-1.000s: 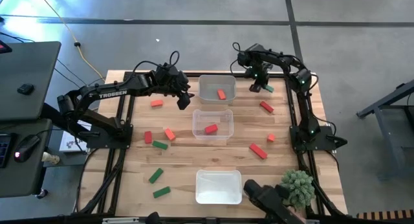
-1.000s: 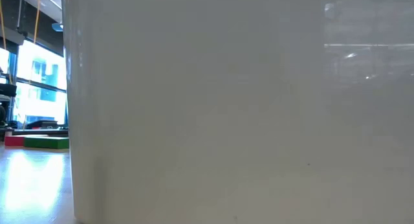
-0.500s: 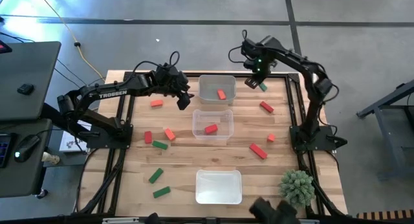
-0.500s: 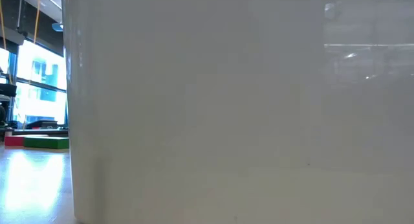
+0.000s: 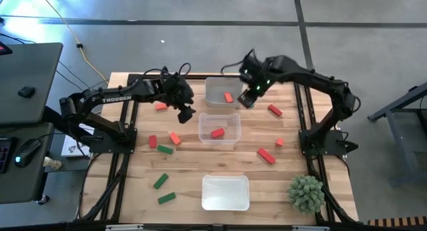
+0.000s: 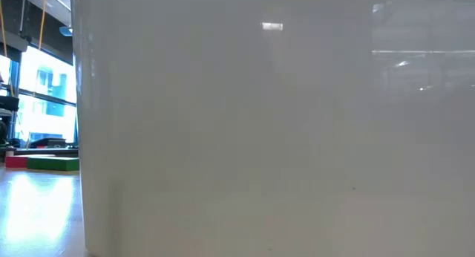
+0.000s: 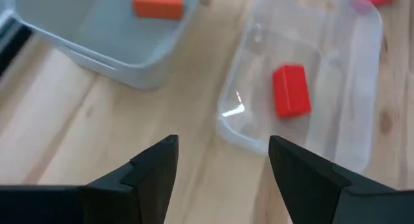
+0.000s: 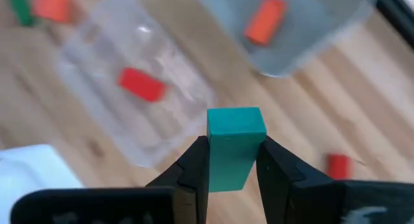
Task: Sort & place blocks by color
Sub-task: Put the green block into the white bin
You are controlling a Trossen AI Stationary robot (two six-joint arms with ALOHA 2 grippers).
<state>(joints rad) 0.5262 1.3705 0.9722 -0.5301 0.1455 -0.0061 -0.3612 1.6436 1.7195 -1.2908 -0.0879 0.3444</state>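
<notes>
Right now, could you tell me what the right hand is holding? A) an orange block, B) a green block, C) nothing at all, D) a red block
B: in the right wrist view the right hand is shut on a green block, with the trays below it; the high view puts this hand beside the far tray.

text: "TROSSEN" | on: left arm (image 5: 113, 95) link | view: high

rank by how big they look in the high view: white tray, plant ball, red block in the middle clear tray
1. white tray
2. plant ball
3. red block, far smaller than either
</notes>
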